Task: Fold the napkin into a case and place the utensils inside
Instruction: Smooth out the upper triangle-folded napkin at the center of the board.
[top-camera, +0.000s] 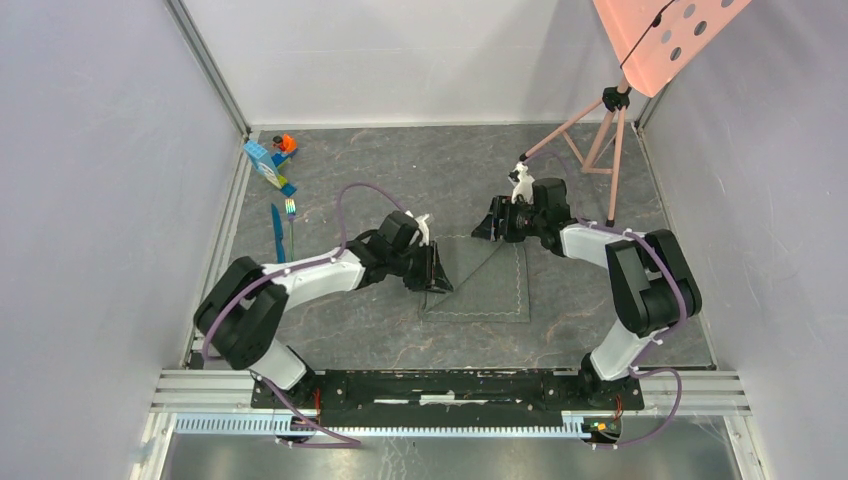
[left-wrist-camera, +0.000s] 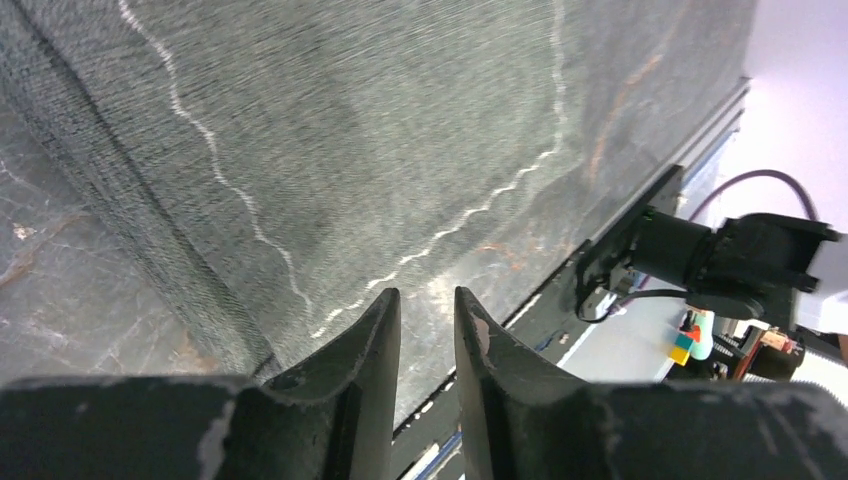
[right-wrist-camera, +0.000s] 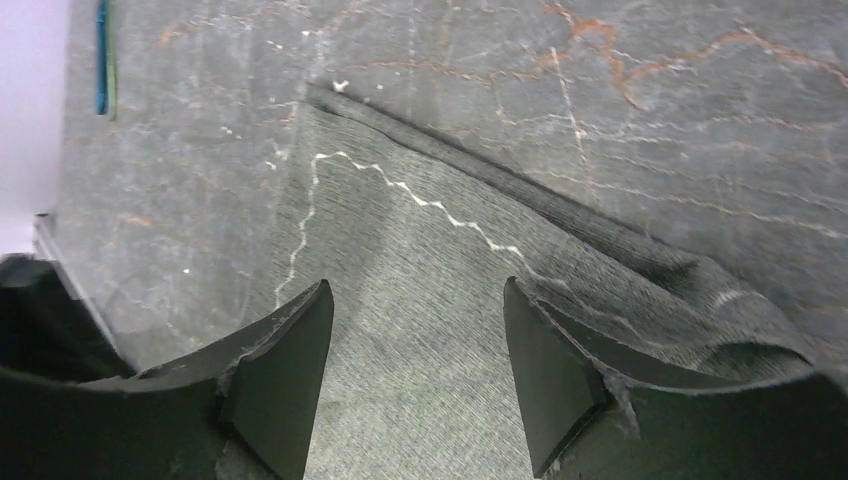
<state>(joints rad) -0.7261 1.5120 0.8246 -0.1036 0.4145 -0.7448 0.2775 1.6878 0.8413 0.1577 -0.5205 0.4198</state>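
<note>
While the napkin lies flat in the middle with a slanted fold line across it, you are working at its left and far edges, likely to fold it more, and the knife and fork wait close together on the far left. Your right gripper hangs over the cloth with fingers wide apart and empty; your left gripper shows just a thin gap with nothing in it. From above, those edges are hidden under the grippers, so you cannot tell if either touches the cloth.
</note>
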